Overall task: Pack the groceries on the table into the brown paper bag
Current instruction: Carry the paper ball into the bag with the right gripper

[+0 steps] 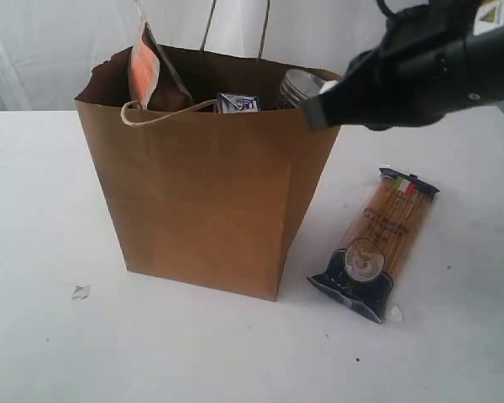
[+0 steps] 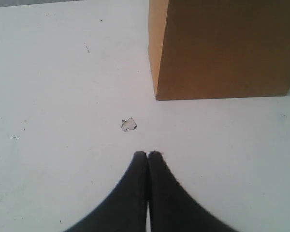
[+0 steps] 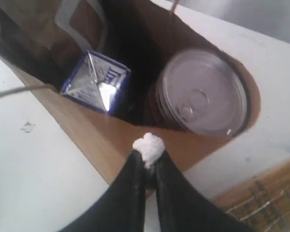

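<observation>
Right hand (image 3: pixel 148 157) closed, crumpled white lump (image 3: pixel 149 146) at its tips, over the brown kraft bag (image 3: pixel 101 140); round clear-lidded jar (image 3: pixel 203 92) and blue-white carton (image 3: pixel 96 82) just beyond. Left hand (image 2: pixel 147 155) closed.

Pouch (image 1: pixel 147 71) base, most of carton (image 1: pixel 237 102) and jar (image 1: pixel 296 86) body hidden behind bag (image 1: pixel 202 201) wall, spaghetti packet (image 3: pixel 261 203) cut off in right wrist view, pale scrap (image 1: pixel 81 292) too small to identify
</observation>
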